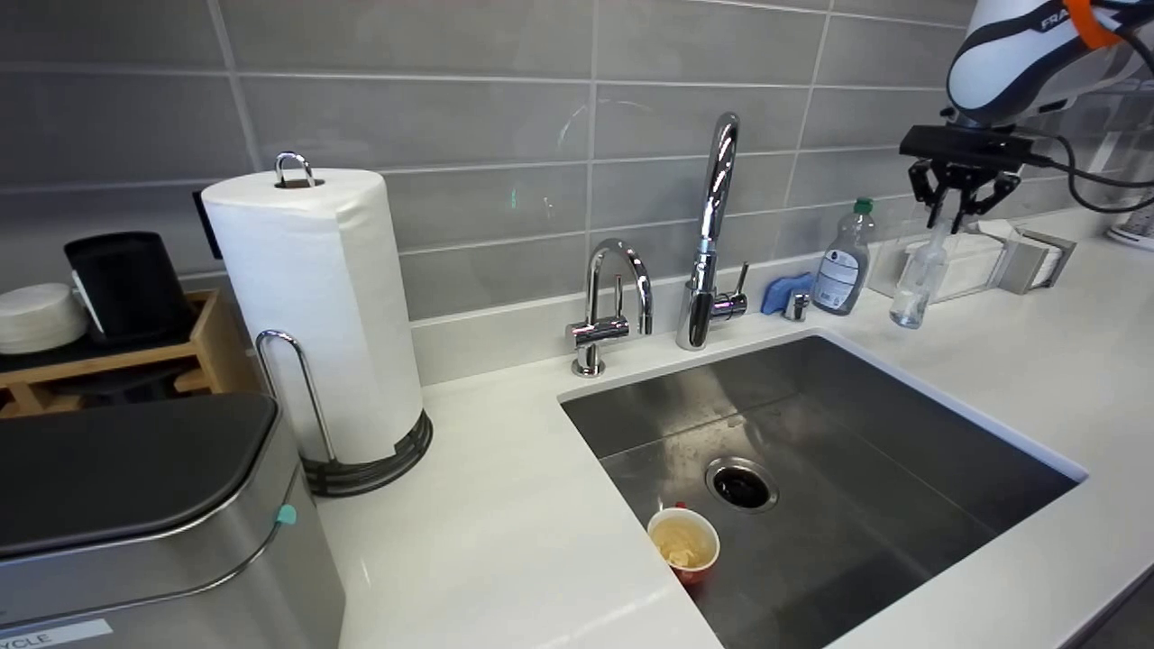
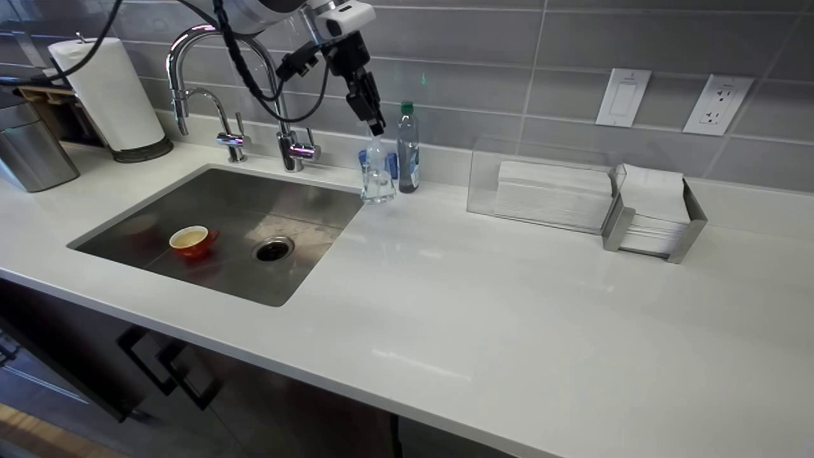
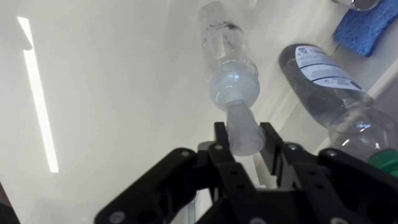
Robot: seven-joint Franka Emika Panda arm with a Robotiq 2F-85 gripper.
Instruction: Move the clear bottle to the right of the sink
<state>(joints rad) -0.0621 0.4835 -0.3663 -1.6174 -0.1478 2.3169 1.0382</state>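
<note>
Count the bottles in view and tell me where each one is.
2. The clear bottle is near a back corner of the sink, its top in the gripper; the green-capped bottle stands beside it, toward the wall. Others may be hidden.

I have the clear bottle [image 3: 233, 82] gripped by its frosted, flaring top, with a narrow neck and rounded shoulder below; in the wrist view I see dark marks on its transparent body. It is roughly upright, though I can't tell whether its base touches down. Both exterior views show it outside the rectangular stainless-steel sink [image 1: 847, 478], near the back right corner.
</note>
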